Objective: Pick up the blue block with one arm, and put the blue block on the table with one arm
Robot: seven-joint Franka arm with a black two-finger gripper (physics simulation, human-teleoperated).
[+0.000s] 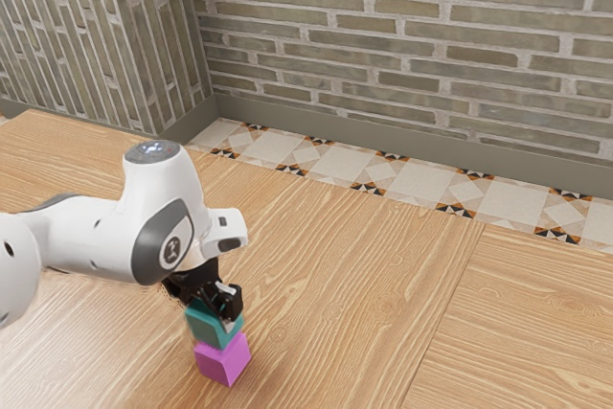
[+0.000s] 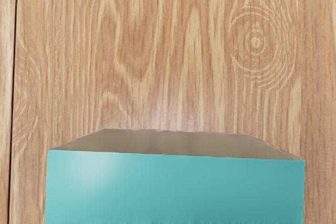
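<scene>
The gripper (image 1: 222, 313) is down at the blue block (image 1: 205, 327), near the table's (image 1: 345, 304) near edge in the exterior view; I cannot tell whether it grips it. The blue block is directly above the pink block (image 1: 222, 361), which sits on the table, left of the seam (image 1: 442, 332).

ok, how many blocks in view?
2: a teal block at the gripper, and a magenta block directly below it. The arm may hide others.

Room to pass over table (image 1: 383, 304), ext. view's right, but pink blk (image 1: 222, 361) under teal blk (image 1: 207, 324) blocks descent.
</scene>
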